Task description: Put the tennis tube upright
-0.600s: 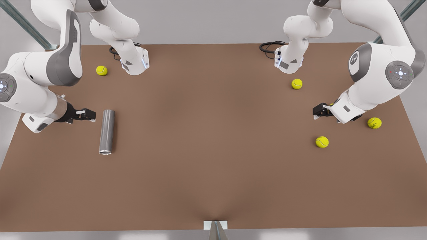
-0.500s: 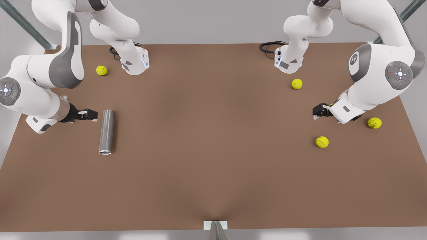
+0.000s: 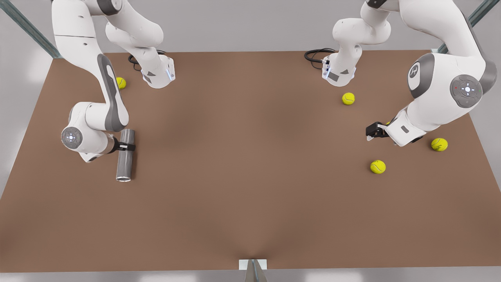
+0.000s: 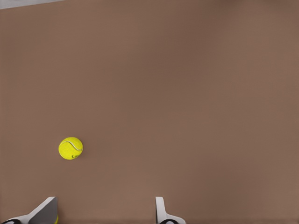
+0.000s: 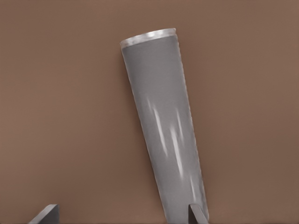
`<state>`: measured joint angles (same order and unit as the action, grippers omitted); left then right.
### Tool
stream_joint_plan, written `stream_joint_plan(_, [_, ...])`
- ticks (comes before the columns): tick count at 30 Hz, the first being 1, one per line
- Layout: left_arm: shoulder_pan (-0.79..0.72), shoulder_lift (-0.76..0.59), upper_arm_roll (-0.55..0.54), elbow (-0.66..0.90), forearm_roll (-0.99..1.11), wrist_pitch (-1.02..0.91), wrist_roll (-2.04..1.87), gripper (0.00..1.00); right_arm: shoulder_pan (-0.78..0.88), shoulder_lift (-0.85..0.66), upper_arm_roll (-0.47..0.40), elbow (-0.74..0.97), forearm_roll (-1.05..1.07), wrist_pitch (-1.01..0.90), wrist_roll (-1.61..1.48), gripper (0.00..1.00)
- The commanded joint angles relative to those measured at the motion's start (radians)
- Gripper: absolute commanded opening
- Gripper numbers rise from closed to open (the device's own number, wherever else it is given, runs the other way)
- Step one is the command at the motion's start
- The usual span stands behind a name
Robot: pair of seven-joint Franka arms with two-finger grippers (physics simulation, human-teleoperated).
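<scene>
Right gripper (image 3: 127,147) low over the table (image 3: 250,176), fingers (image 5: 46,214) spread wide, holding nothing. Tube (image 3: 124,164) directly under it, lying flat on its side, crossing the finger gap. Off-centre in the right wrist view: tube body hard against one finger, wide bare gap to the other. Silvery rim (image 3: 123,179) at the tube's far end from the gripper, towards the camera in the front view; plain end just past the gripper the other way. Contact between finger and tube: cannot tell.

Left gripper (image 3: 372,131) well apart across the table, waiting, fingers parted and empty, one ball (image 4: 70,148) ahead of it on the table.

Handling, as a judgement: looks rigid and thin-walled, likely light and hollow. Smooth glossy skin, so probably slippery; round, so likely to roll away if nudged by one finger before the other lands. Best hold probably across the diameter, centred between the fingers first, closer to the plain end than to the middle, so the rimmed end can swing while the tube tips up. Hard squeeze looks unneeded, and a thin wall might give. Task not yet begun in effect: tube flat, not gripped.
</scene>
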<state>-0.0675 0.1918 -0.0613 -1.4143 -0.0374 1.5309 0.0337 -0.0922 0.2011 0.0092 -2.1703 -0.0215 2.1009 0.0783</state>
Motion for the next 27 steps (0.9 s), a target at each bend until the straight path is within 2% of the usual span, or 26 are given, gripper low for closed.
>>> stream_joint_plan(1, [0.0,0.0,0.0,0.0,-0.001,-0.002,0.0,1.0,0.0,0.001,0.0,-0.014,0.0,0.021,0.0,1.0])
stream_joint_plan(8, [0.0,0.003,0.0,0.0,-0.001,-0.002,0.0,1.0,-0.049,0.032,-0.002,-0.04,-0.061,0.154,-0.074,1.0])
stream_joint_plan(27, [-0.005,0.003,-0.002,-0.009,0.001,-0.003,0.0,1.0,-0.07,0.144,0.0,-0.036,-0.061,0.205,-0.135,1.0])
